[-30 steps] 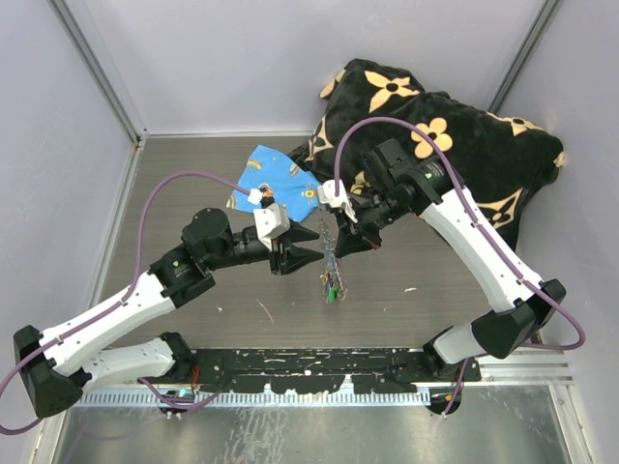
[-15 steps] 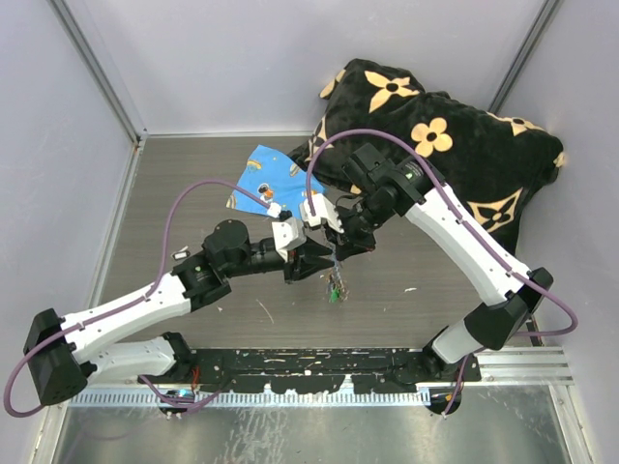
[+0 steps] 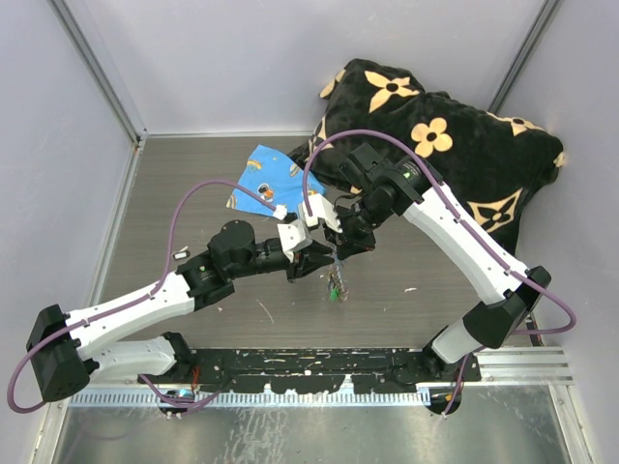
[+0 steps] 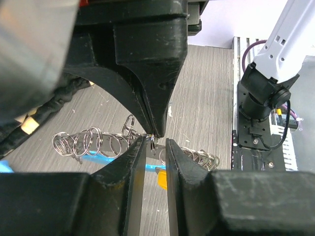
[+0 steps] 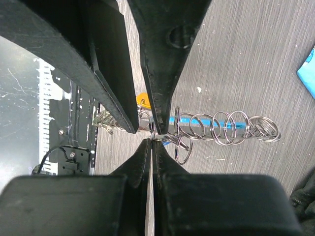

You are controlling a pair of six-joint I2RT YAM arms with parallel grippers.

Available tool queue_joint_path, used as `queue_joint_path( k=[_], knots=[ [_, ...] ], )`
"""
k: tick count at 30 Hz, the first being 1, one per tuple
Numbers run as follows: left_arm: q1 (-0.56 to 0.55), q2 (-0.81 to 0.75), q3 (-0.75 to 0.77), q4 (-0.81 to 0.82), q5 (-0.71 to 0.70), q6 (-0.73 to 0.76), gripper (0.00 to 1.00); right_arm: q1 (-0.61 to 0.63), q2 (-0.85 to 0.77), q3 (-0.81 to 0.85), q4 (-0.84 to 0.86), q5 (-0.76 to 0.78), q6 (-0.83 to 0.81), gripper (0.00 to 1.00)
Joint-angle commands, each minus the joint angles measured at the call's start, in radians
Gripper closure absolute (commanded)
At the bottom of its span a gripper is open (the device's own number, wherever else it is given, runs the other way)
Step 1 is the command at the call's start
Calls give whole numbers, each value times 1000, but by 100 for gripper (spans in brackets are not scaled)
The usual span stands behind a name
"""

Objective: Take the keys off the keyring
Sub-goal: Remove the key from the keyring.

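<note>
The right gripper (image 5: 151,141) has its jaws pressed together on one ring of the keyring (image 5: 221,129), a string of linked steel rings with a light-blue piece, over the middle of the table (image 3: 193,193). The left gripper (image 4: 155,146) meets it tip to tip, jaws narrowly apart astride the same spot. The keys (image 3: 333,290) bunch at the chain's near end. A blue printed cloth (image 3: 276,179) lies beyond.
</note>
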Motion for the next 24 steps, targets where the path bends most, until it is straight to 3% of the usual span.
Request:
queue_joint_path(
  k=[1, 13, 18, 24],
  knots=[
    [-4, -11, 10, 9, -19, 34, 76, 8, -6, 54, 9, -24, 14, 99],
    [-4, 22, 19, 22, 0, 28, 77, 8, -3, 65, 9, -61, 22, 99],
    [-4, 19, 11, 37, 5, 27, 83, 8, -9, 62, 20, -72, 31, 99],
    [-4, -38, -68, 142, -18, 18, 73, 9, -38, 32, 51, -81, 38, 99]
  ],
)
